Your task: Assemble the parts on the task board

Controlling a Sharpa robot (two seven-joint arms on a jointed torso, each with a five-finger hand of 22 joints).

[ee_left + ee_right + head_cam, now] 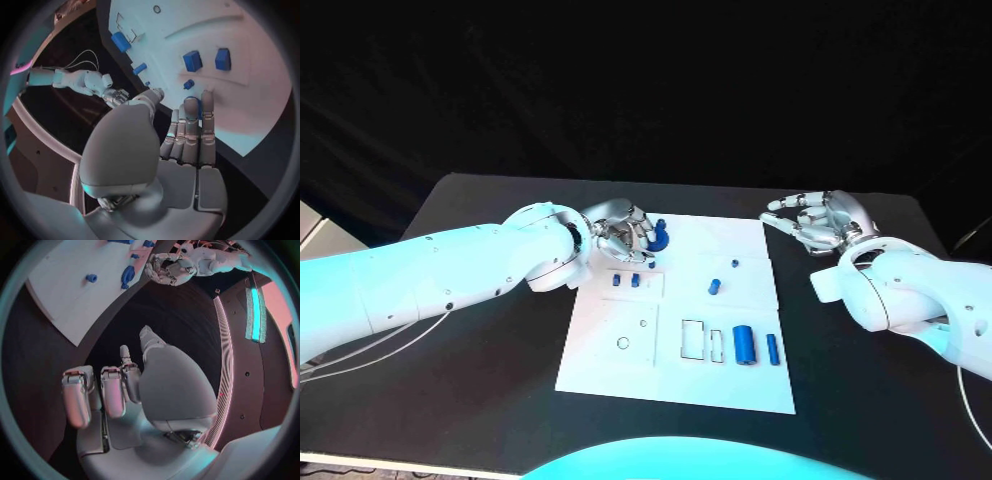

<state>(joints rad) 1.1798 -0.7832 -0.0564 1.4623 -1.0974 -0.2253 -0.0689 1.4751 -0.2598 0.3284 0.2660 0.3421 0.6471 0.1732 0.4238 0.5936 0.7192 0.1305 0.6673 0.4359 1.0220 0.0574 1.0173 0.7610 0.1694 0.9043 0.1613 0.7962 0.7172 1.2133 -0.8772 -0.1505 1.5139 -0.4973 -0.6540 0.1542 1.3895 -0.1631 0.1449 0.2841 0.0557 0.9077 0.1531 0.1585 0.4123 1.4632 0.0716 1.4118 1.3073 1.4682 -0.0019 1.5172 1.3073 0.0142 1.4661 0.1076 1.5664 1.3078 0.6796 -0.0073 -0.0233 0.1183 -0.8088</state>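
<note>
The white task board (678,385) lies in the middle of the black table. A curved blue part (662,236) sits at its far left corner, and my left hand (625,237) hangs over it. In the left wrist view the fingertips (206,97) hover above this curved part (195,102) while the thumb stays apart from it. Two small blue blocks (625,282) lie just nearer than the hand, and they also show in the left wrist view (192,60). My right hand (819,222) hovers off the board's far right corner, fingers curled in and holding nothing.
Two small blue pieces (734,264) (715,287) lie mid-board. A blue cylinder (744,345) and a thin blue rod (772,348) lie beside rectangular outlines (692,338) near the front. Bare black table (877,400) surrounds the board.
</note>
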